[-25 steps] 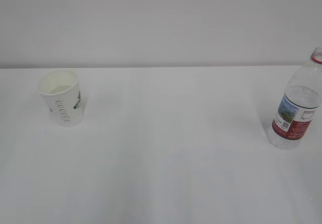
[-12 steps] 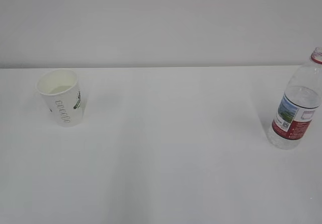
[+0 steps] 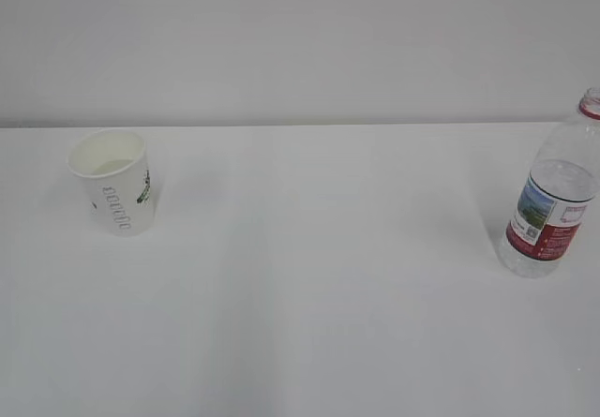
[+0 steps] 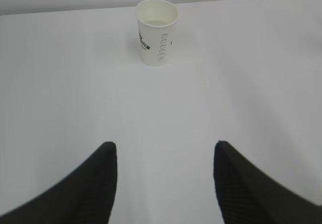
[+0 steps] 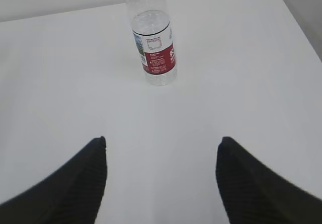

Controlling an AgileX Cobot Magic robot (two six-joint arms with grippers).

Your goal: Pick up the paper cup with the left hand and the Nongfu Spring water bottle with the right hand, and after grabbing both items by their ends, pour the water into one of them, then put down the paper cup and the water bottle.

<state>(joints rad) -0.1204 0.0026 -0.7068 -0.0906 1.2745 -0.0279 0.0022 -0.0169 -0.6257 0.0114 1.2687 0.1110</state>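
The white paper cup (image 3: 113, 182) with green lettering stands upright at the left of the table, also far ahead in the left wrist view (image 4: 157, 31). The Nongfu Spring water bottle (image 3: 555, 201) stands upright at the right edge, uncapped with its red neck ring showing; the right wrist view has its label and ribbed body (image 5: 153, 48) ahead. My left gripper (image 4: 164, 148) is open, well short of the cup, with nothing between its fingers. My right gripper (image 5: 162, 142) is open too, well back from the bottle. Neither arm shows in the exterior view.
The white table (image 3: 319, 276) runs back to a pale wall (image 3: 300, 42). In the right wrist view the table's right edge (image 5: 297, 17) lies beyond the bottle.
The cup and the bottle have not moved. No arm appears in the earlier exterior frames either.
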